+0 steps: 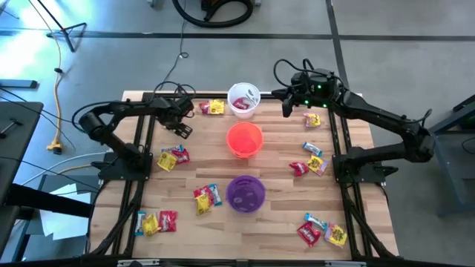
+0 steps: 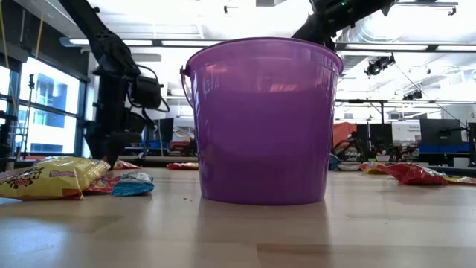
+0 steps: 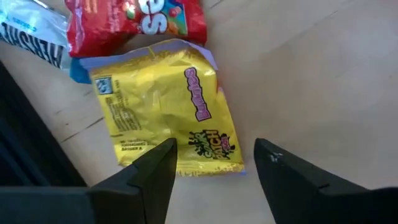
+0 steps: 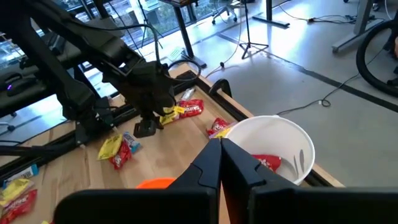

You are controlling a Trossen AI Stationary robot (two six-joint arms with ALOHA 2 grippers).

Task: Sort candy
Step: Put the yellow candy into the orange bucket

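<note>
I have the left end effector (image 3: 214,158) hanging over a yellow Sour Patch packet (image 3: 165,109) near the far left of the counter (image 1: 282,222), its fingers spread apart with nothing between them. A red Skittles packet (image 3: 134,22) lies touching the yellow one. My read is that I am at the pick stage: the next move calls for dropping straight down so the fingers straddle the yellow packet's edge, then closing on it without dragging the red one along.

The right end effector (image 4: 221,163) is held high to the right of the white cup (image 1: 243,100), fingers pressed together and, as far as I can make out, empty. At least one red packet already lies inside that cup.

The rest of the candy lies in loose clusters on both sides of the wooden counter, around the orange cup (image 1: 244,139) and purple cup (image 1: 246,193). Beyond it, the room shows grey floor, cables, desks and monitors.
</note>
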